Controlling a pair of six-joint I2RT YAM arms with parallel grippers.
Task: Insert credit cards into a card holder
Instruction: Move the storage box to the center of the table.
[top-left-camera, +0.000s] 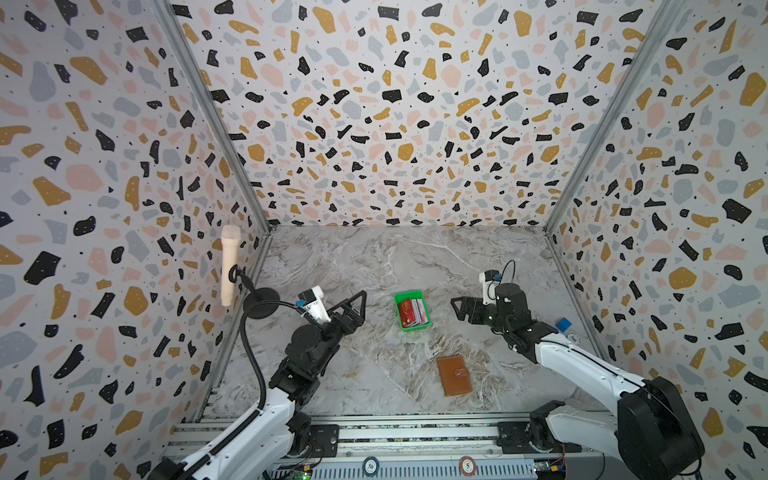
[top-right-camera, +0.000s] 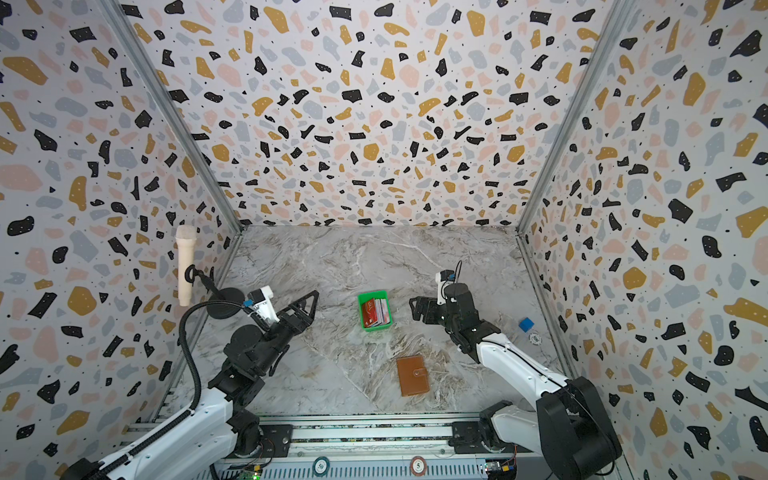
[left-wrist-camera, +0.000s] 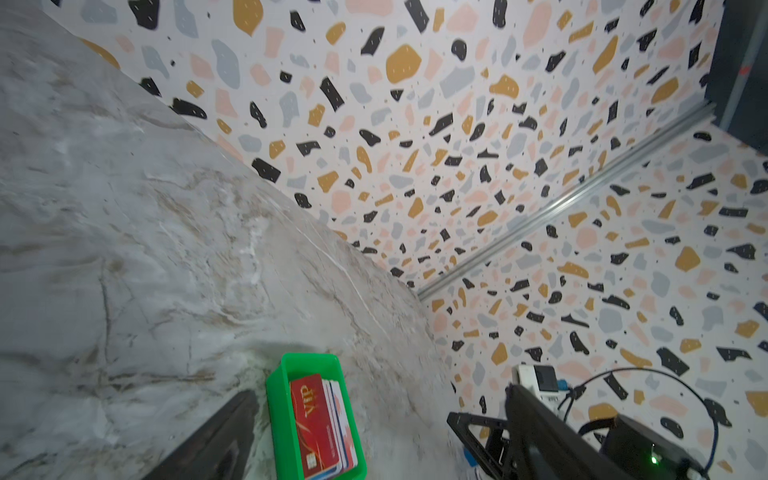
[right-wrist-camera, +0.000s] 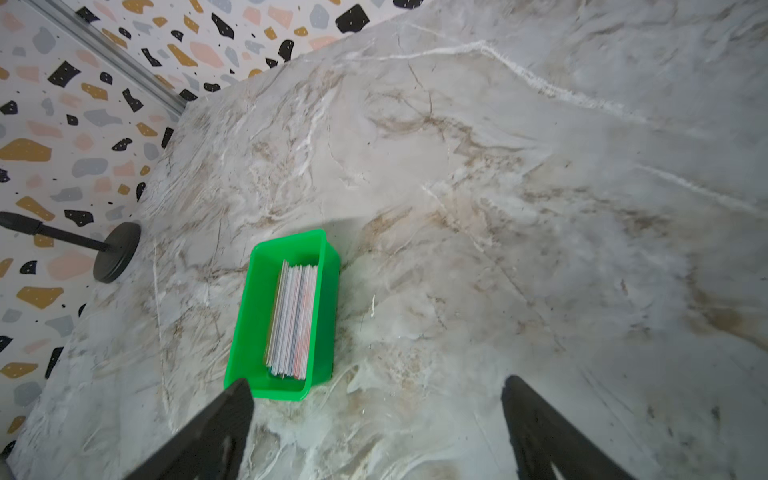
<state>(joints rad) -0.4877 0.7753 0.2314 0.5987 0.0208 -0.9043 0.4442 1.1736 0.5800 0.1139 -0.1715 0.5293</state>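
The credit cards (top-left-camera: 412, 312) (top-right-camera: 376, 311) stand on edge as a mixed stack, a red one in front, inside a small green tray (top-left-camera: 409, 294) at mid-table. In the left wrist view the red card (left-wrist-camera: 316, 419) reads VIP. The tan card holder (top-left-camera: 454, 375) (top-right-camera: 412, 375) lies closed and snapped, nearer the front, apart from both arms. My left gripper (top-left-camera: 358, 303) (left-wrist-camera: 379, 395) hovers open just left of the tray. My right gripper (top-left-camera: 456, 309) (right-wrist-camera: 377, 384) hovers open just right of it. Neither holds anything. The right wrist view shows the cards' edges (right-wrist-camera: 293, 320).
A cream microphone (top-left-camera: 230, 266) on a black gooseneck stand, its base (top-left-camera: 261, 302) behind my left arm, sits at the left wall. A blue block (top-left-camera: 563, 324) and a white chip (top-left-camera: 573, 338) lie by the right wall. Patterned walls close in three sides.
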